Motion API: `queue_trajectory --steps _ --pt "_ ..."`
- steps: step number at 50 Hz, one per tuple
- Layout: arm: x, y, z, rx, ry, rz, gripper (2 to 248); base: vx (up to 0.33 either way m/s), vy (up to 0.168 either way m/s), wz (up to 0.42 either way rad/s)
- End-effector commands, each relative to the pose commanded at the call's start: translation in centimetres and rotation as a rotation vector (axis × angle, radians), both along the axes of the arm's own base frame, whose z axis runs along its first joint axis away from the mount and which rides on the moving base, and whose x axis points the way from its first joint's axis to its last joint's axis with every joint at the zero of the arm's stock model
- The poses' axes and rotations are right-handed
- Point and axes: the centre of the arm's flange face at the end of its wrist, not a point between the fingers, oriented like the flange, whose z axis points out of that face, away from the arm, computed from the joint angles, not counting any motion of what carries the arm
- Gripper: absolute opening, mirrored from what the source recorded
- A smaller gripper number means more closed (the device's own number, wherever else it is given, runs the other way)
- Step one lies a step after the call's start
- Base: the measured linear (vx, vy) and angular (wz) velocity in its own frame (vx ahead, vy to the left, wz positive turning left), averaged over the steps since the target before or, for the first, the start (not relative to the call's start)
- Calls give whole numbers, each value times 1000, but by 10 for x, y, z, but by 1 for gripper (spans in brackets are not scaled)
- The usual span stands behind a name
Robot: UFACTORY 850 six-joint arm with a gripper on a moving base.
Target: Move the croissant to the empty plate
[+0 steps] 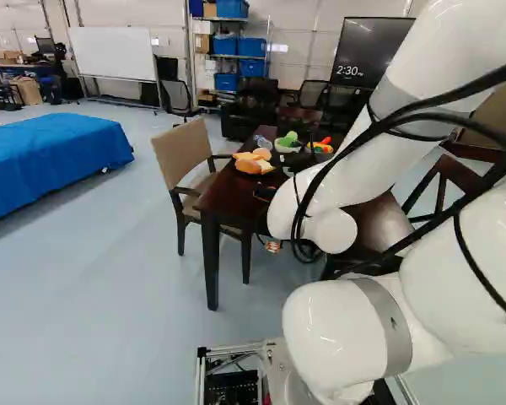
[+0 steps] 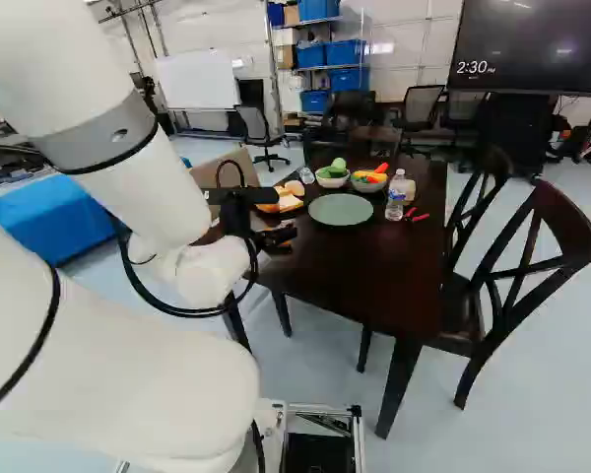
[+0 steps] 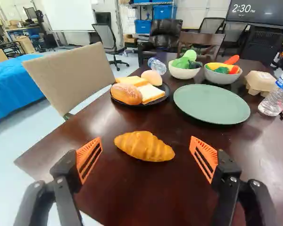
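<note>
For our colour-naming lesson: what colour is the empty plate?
The empty plate is muted green, seen best in the wrist view.

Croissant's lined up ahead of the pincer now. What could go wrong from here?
The croissant lies crosswise between the open fingers of the pincer, so closing may press on its tapered ends and let it twist or slip.

The black plate with bread lies close beyond it; reaching too far could bump that.

On the way to the green plate, a low carry might clip its rim or the bowl behind it.
</note>
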Motion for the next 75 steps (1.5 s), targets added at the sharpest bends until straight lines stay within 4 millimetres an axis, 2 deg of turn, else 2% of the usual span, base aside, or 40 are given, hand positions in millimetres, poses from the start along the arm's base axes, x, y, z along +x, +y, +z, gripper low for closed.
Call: queue_trajectory --steps 40,61,75 --pt "0 0 0 0 0 0 247 22 7 -2" --pt "39 0 27 0 -55 0 247 0 0 0" --pt "64 0 35 0 3 0 247 0 0 0"
